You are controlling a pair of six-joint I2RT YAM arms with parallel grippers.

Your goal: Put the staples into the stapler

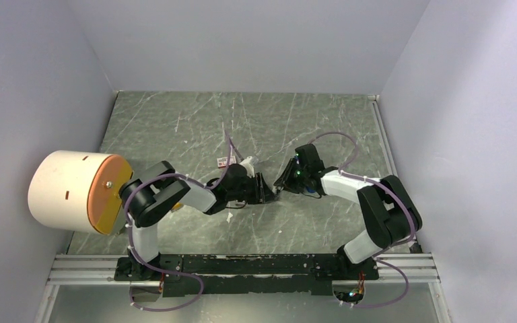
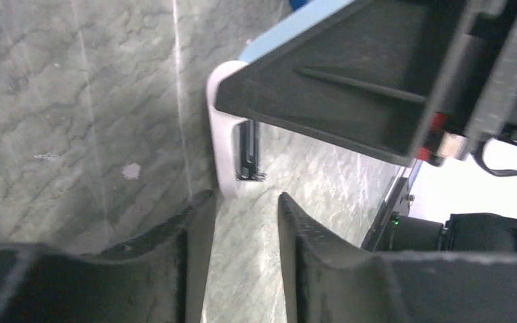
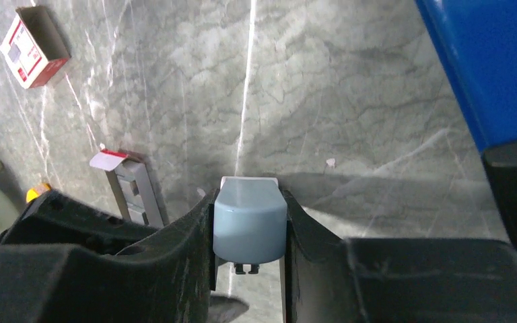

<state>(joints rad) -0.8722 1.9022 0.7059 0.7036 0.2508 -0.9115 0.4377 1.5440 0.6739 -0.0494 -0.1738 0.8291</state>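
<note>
Our right fingers clamp the pale blue-grey piece; our left fingers stand apart, empty. The staples lie near that piece, unloaded; fetching them seems next.

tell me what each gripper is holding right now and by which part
The right gripper clamps the pale blue-grey piece by its two opposite sides. The left gripper is open, with only table showing between its fingers.

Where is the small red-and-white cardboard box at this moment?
The small red-and-white cardboard box lies on the grey marbled table, at the upper left of the right wrist view, farther out than the flat grey metallic staples.
</note>
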